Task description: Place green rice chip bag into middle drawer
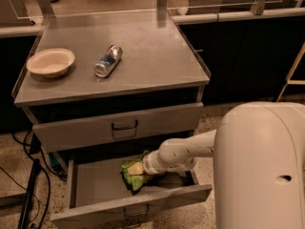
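Observation:
The green rice chip bag [132,178] sits crumpled inside the open middle drawer [95,187], near its centre. My gripper [139,170] reaches in from the right at the end of the white arm [183,154], low inside the drawer and shut on the bag's right side. The bag hides little of the gripper tip. The upper handled drawer [119,126] above is closed.
On the cabinet top [152,56] lie a silver-blue can [108,61] on its side and a pale bowl [50,62] at the left. My white body [259,166] fills the lower right. Black cables [28,185] run along the floor on the left.

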Controlling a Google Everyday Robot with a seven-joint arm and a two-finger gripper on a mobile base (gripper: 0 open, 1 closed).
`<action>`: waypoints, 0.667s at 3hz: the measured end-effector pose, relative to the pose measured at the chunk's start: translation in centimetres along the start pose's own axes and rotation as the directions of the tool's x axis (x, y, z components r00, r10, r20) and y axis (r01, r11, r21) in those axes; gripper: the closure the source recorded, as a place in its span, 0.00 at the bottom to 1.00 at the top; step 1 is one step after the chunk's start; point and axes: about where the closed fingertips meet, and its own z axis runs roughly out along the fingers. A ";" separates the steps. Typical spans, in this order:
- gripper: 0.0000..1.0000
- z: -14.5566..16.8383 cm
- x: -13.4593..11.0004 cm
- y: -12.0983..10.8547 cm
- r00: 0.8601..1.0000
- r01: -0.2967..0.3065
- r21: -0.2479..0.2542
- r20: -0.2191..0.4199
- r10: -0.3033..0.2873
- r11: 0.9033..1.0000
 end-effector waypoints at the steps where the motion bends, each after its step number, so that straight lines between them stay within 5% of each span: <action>1: 0.81 0.0 0.0 0.0 1.000 0.000 0.000 0.000 0.000 1.000; 2: 0.58 0.0 0.0 0.0 1.000 0.000 0.000 0.000 0.000 1.000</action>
